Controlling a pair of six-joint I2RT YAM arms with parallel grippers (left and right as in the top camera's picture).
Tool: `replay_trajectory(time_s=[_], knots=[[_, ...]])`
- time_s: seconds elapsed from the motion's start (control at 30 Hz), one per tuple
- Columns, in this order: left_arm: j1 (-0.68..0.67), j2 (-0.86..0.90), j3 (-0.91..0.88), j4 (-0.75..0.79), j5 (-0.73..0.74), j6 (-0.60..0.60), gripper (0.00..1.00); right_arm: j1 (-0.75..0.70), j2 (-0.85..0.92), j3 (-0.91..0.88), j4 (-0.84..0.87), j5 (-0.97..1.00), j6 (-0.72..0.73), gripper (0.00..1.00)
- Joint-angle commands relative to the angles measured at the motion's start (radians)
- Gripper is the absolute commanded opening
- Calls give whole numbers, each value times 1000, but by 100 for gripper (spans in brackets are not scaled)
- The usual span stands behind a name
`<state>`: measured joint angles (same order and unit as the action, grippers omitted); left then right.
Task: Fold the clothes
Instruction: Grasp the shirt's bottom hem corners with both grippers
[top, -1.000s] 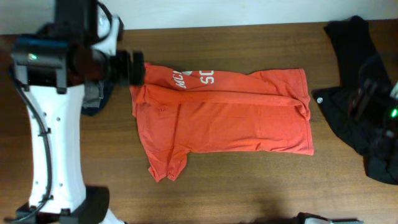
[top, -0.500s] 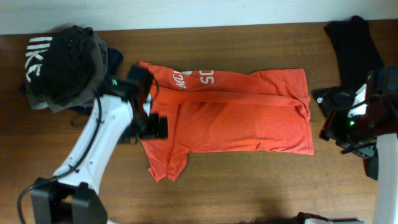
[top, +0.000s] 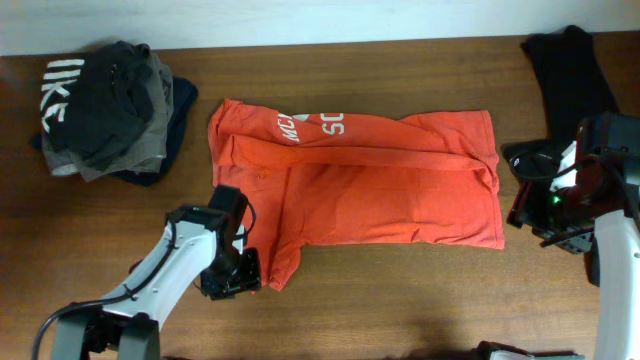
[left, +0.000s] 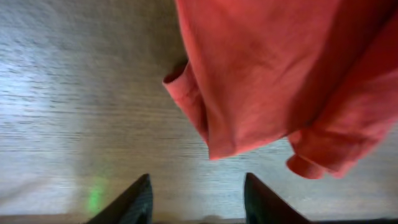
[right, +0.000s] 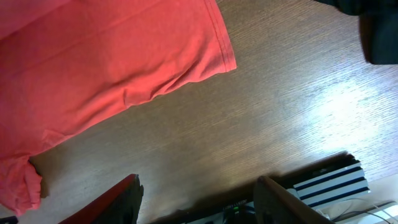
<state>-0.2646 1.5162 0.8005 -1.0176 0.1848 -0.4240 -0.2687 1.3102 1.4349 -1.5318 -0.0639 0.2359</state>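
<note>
On the worktop (top: 400, 300), red-orange T-shirt (top: 380, 180) partly folded, left pincer (left: 197, 183) by its eight o'clock sleeve, right pincer (right: 198, 186) at three o'clock, both apart.

T-shirt (top: 360, 185) lettering partly hidden by fold; left fingers (left: 134, 202) cut by bottom edge

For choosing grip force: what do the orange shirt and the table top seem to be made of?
The orange shirt looks like soft, matte knit fabric, perhaps cotton: it creases and has stitched hems. The table top looks like wood or wood-look laminate: brown grain lines, slight sheen.
</note>
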Motion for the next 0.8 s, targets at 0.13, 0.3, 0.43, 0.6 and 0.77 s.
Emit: replay_trajectory(time_s=[0.13,0.3,0.43,0.6,0.77], knots=[[-2,-19,-39,58,-2,-10,41,0,-8,-5,3,16,4,62],[-2,-19,-76,157,-1,-10,40,0,-8,-5,4,16,4,62],[-6,-19,-100,224,38,-10,40,0,-8,-5,4,16,4,62],[-6,-19,-100,260,37,-9,28,0,-8,-5,5,16,4,62],[-6,-19,-91,286,39,-10,1,0,-8,-5,7,16,5,62]])
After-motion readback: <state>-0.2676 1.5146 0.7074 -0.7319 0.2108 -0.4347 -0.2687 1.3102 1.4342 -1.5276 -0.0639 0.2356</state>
